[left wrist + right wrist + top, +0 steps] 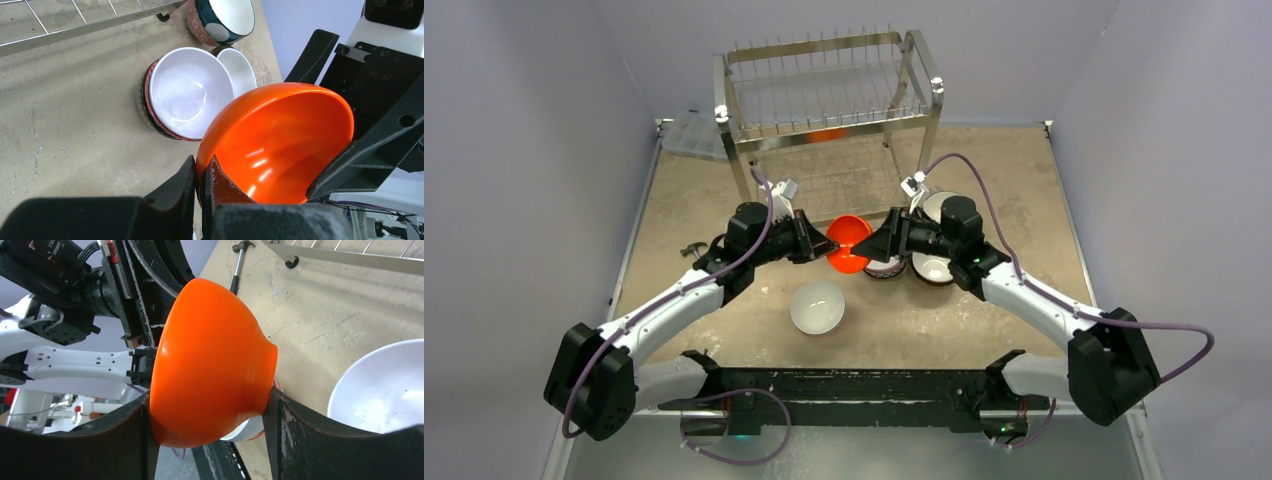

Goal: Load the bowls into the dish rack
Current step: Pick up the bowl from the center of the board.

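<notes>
A glossy orange ceramic bowl [849, 248] is rim-pinched by the closed left gripper [201, 174] and clasped within the half-spread right gripper [209, 404].

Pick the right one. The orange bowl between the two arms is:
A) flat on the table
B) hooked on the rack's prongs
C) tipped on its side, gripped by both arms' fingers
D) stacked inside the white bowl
C: the left fingers pinch the rim of the orange bowl, and the right fingers press on it from rim side and foot side.
</notes>
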`<act>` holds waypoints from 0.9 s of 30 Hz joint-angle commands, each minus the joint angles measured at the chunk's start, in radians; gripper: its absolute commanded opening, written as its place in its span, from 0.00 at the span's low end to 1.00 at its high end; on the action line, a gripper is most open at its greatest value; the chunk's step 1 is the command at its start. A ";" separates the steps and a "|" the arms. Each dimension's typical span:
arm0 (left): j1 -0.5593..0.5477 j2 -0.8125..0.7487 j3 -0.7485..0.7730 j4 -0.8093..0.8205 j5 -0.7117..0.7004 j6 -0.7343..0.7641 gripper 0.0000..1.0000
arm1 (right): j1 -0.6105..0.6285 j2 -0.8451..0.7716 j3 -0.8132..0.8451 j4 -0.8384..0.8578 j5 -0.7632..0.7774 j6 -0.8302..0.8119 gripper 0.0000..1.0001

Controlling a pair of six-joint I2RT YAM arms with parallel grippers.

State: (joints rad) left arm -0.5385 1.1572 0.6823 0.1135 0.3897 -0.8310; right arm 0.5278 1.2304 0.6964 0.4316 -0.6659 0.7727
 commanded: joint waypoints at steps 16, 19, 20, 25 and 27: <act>0.153 -0.100 -0.056 0.023 0.037 -0.049 0.98 | -0.001 -0.005 0.116 -0.131 0.102 -0.147 0.00; 0.215 -0.129 -0.076 0.009 0.059 -0.044 0.99 | -0.001 0.027 0.142 -0.168 0.119 -0.179 0.00; 0.235 -0.142 -0.082 0.001 0.069 -0.042 0.99 | -0.001 0.037 0.145 -0.172 0.120 -0.186 0.00; 0.365 -0.218 -0.113 -0.056 0.120 -0.021 0.99 | -0.001 0.116 0.205 -0.223 0.151 -0.211 0.00; 0.411 -0.245 -0.112 -0.099 0.131 0.004 0.99 | -0.001 0.145 0.224 -0.226 0.169 -0.214 0.00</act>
State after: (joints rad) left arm -0.2016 0.9718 0.5770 0.0662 0.4637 -0.8696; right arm 0.5278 1.3384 0.8398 0.2188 -0.5369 0.5995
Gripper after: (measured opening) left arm 0.990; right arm 0.664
